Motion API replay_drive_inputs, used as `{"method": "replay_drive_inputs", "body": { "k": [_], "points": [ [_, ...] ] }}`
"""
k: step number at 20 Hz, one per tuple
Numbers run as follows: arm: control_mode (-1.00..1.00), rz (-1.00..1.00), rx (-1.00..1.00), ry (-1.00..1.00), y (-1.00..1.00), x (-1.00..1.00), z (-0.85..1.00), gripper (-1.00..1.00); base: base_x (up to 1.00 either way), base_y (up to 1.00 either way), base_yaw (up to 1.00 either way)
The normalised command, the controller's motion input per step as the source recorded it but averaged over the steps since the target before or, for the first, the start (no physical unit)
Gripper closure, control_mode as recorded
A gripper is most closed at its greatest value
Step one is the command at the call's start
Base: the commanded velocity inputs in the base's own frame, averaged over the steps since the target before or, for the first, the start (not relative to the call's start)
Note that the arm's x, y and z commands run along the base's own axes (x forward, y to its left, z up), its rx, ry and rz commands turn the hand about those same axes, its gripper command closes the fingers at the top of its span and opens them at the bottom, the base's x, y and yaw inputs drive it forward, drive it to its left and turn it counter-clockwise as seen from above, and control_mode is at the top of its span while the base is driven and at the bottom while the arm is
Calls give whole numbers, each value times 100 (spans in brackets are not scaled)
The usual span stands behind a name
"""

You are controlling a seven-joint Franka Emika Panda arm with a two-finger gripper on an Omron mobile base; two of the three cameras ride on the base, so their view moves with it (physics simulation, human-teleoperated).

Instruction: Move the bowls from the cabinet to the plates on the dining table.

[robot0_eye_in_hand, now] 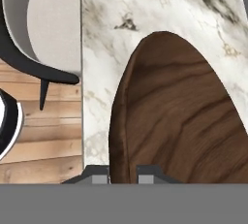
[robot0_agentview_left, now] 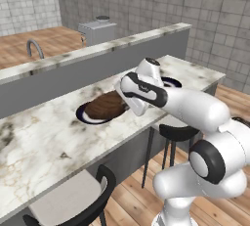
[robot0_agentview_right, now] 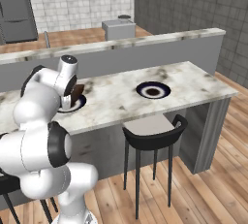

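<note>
A: In the left base view, where is the dark brown bowl [robot0_agentview_left: 106, 105]?

B: Over the near plate [robot0_agentview_left: 87, 116] on the dining table [robot0_agentview_left: 44, 137]. The plate's navy rim peeks out on the bowl's left. The white arm's wrist covers the bowl's right edge, so I judge the claw is there, at that rim.

A: And from the right base view?

B: The same bowl [robot0_agentview_right: 77, 93] shows as a dark sliver at the wrist, above that plate [robot0_agentview_right: 76, 104]. A second plate [robot0_agentview_right: 153, 90] lies bare, well apart to the right, with a black stool [robot0_agentview_right: 154, 133] in front of it.

A: Does the hand view settle the grip?

B: Yes. The gripper [robot0_eye_in_hand: 123, 173] is clenched on the bowl's rim [robot0_eye_in_hand: 116, 136], one tip on each side of the wall. The bowl [robot0_eye_in_hand: 179, 116] stretches away from the claw, tilted, with marble beyond it and a stool seat [robot0_eye_in_hand: 53, 24] off the table's edge.

A: So what matters next?

B: The bowl hangs by one edge. I cannot tell whether it touches the plate yet. It seems ready for lowering and release.
</note>
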Motion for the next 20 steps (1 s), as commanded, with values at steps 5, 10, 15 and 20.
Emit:
{"method": "replay_drive_inputs", "body": {
  "k": [5, 10, 15, 20],
  "points": [
    [-100, 0, 0, -4, 0, 19, 0, 100, 0, 0, 0],
    [-100, 0, 1, -3, 0, 22, 0, 100, 0, 0, 0],
    [-100, 0, 0, -3, 1, 5, -19, 100, 0, 0, 0],
    [-100, 1, 0, 0, 9, 5, -45, 100, 0, 0, 0]
  ]
}}
